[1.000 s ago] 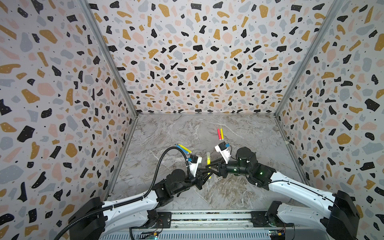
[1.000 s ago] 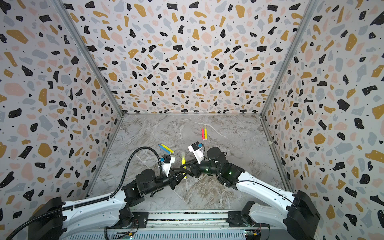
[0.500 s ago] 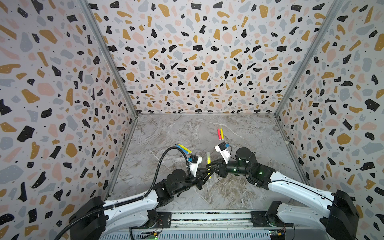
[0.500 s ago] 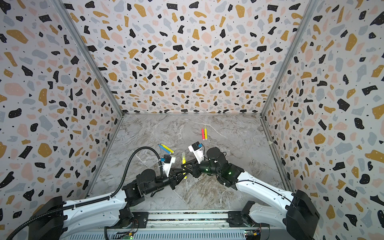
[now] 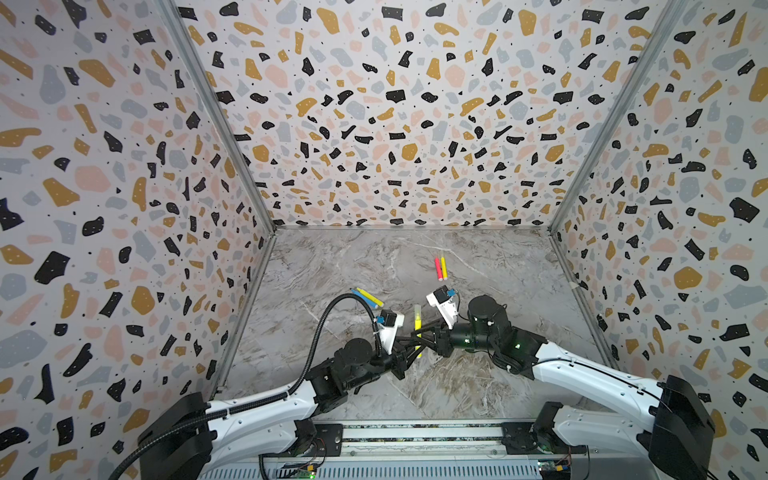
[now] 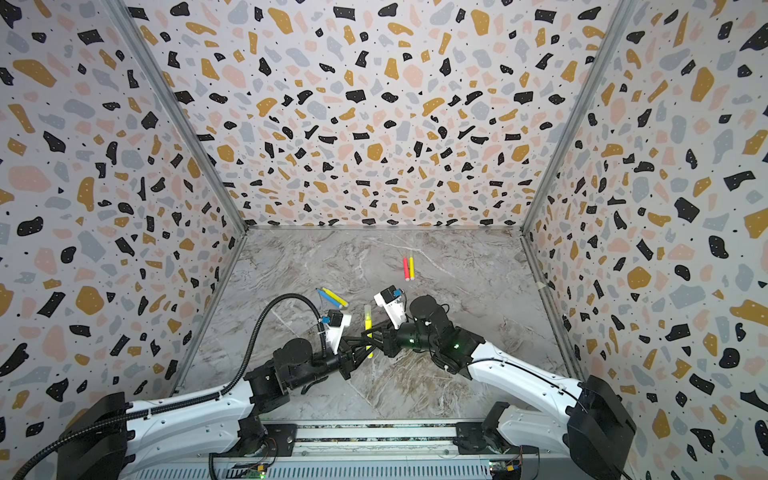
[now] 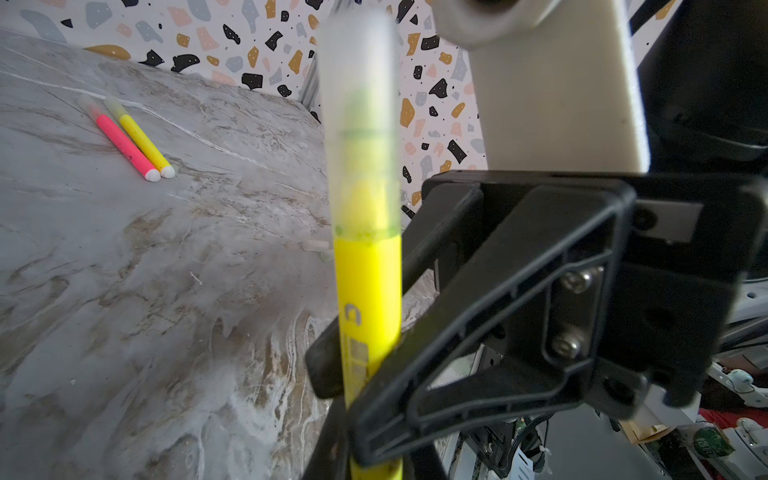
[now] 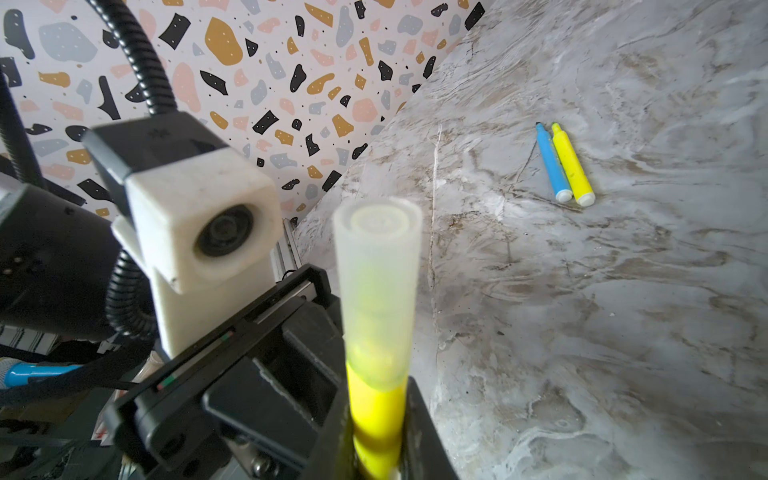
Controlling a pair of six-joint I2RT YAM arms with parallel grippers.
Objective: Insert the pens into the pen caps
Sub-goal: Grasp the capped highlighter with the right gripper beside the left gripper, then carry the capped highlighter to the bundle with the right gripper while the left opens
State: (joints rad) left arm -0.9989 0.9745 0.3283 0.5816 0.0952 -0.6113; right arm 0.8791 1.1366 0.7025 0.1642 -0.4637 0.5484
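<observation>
The held yellow pen (image 5: 417, 332) hangs above the near middle of the table (image 5: 511, 286). It points from near to far, and a clear cap (image 8: 377, 282) covers its far end down to the yellow barrel. Both tools are clamped narrow on that barrel. The left gripper (image 5: 414, 345) reaches in from the near left, and the right gripper (image 5: 422, 336) comes from the right, gripping just beside the cap. To the left and a little farther back, a blue pen (image 5: 360, 295) and a second yellow pen (image 5: 370, 297) lie touching side by side, both uncapped. Far and right of centre, a pink pen (image 5: 437, 269) and a third yellow pen (image 5: 444, 268) lie together, each capped.
</observation>
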